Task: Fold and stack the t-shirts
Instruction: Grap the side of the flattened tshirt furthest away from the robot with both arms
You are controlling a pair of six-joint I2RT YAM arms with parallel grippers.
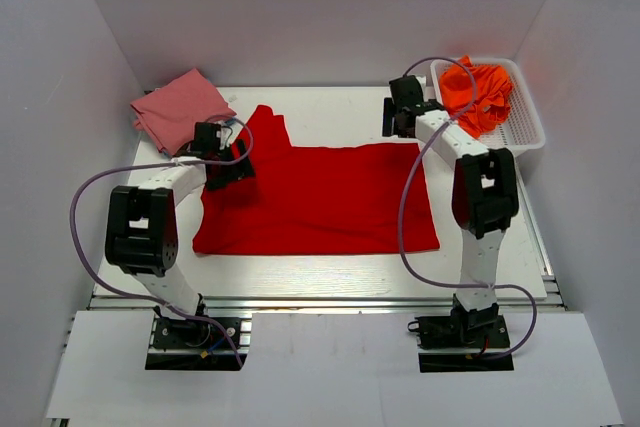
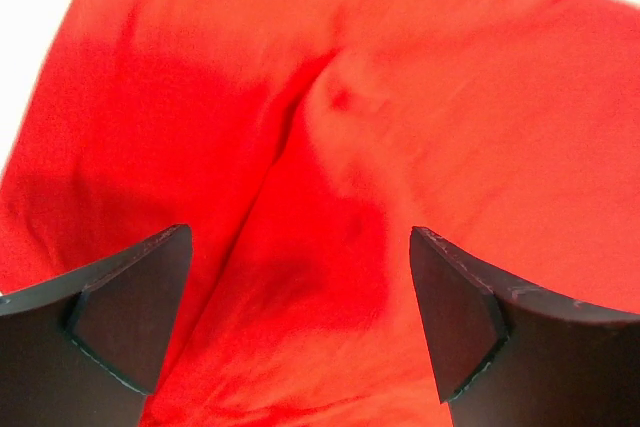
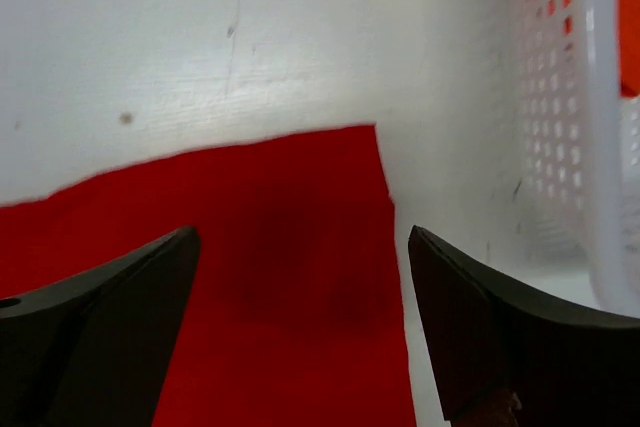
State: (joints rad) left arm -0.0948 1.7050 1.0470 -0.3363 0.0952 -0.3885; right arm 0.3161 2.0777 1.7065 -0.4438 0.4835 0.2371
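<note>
— Red t-shirt (image 1: 320, 197), seen from above?
— Smooth, spread flat on the white tabletop (image 1: 330, 112), beside the mesh basket (image 1: 528, 132) of crumpled orange shirts (image 1: 480, 92).
— Left wrist?
— Left fingers (image 2: 120, 317) wide apart over creased red cloth.
— Right wrist?
— Right fingers (image 3: 120, 307) parted, empty, above its square corner near the basket.

The bright red t-shirt (image 1: 320, 197) is seen spread flat to the left of the white mesh basket (image 1: 533, 117), one far corner lying just beside it and the end away from it rumpled. The vivid orange t-shirts (image 1: 480, 92) are heaped crumpled inside the basket. The dusty pink t-shirt (image 1: 175, 107) is laid roughly folded, well apart to the basket's left.
</note>
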